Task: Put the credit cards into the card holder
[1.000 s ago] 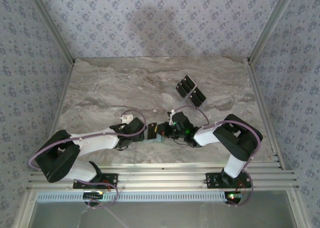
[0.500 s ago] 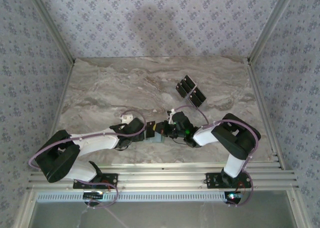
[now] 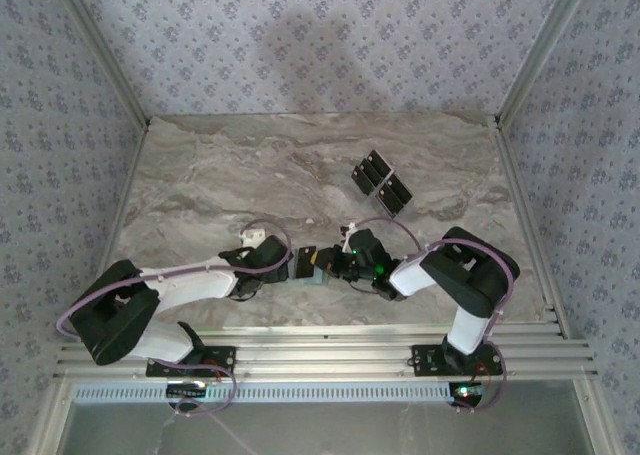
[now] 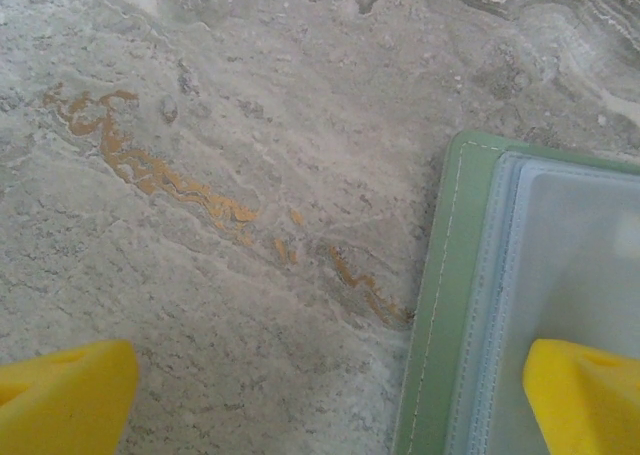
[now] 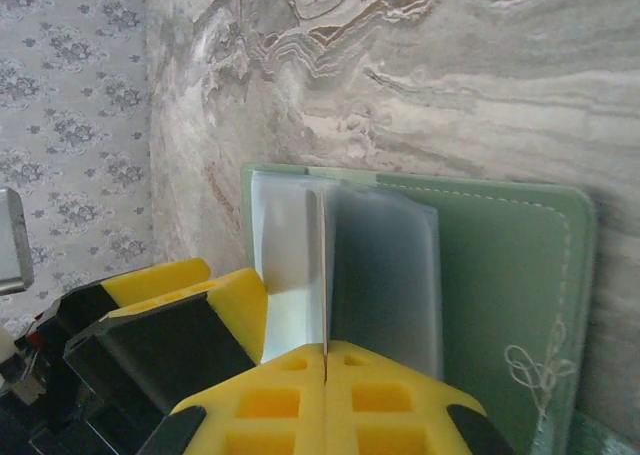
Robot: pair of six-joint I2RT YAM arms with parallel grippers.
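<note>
Right wrist view: our right tool [image 5: 325,360], clamped on a leaf of the card holder [image 5: 500,275], holds it up, likely baring a pocket; left tool [image 4: 320,400] spread wide.

From my remote station I see a marble-look table [image 3: 250,165], grey-beige with rust-orange veins. The walls [image 3: 320,45] on three sides carry blue-grey floral wallpaper. Aluminium posts [image 3: 100,50] run up both far corners, and a slotted aluminium rail [image 3: 320,350] borders the near edge. Light is soft, with a faint shadow on the back wall.
</note>
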